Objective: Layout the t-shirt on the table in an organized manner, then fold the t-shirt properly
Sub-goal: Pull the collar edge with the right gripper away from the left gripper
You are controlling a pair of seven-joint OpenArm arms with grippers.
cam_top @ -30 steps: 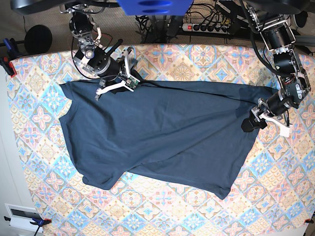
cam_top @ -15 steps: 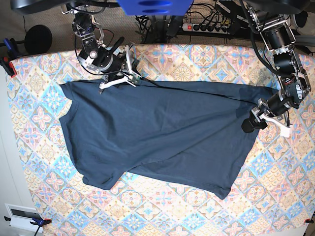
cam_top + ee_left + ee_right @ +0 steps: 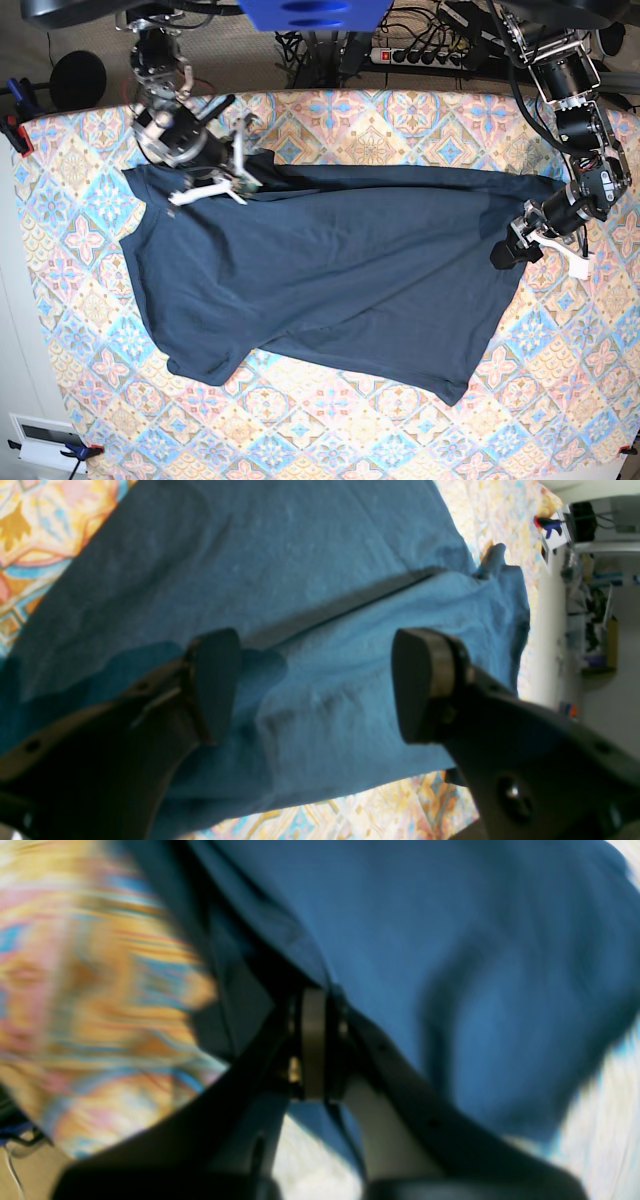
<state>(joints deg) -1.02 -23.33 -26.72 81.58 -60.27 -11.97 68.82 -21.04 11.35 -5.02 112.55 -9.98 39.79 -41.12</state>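
Observation:
The dark navy t-shirt (image 3: 330, 270) lies spread and skewed across the patterned table (image 3: 380, 130), with one lower corner folded under. At the garment's top left edge, my right gripper (image 3: 250, 172) is shut. In the blurred right wrist view its fingertips (image 3: 312, 1040) pinch a fold of the t-shirt (image 3: 450, 965). My left gripper (image 3: 533, 250) rests at the shirt's right end. The left wrist view shows it open (image 3: 320, 680), its two pads wide apart just above the blue t-shirt (image 3: 325, 580) and holding nothing.
Behind the table's far edge are a power strip (image 3: 430, 55) and cables. A clamp (image 3: 15, 130) grips the far left corner. A white box (image 3: 45, 440) sits off the near left corner. Bare patterned cloth surrounds the shirt.
My right gripper has slid left along the shirt's top edge and closed on the fabric, tugging that edge with it. The left arm has stayed put with its jaws open.

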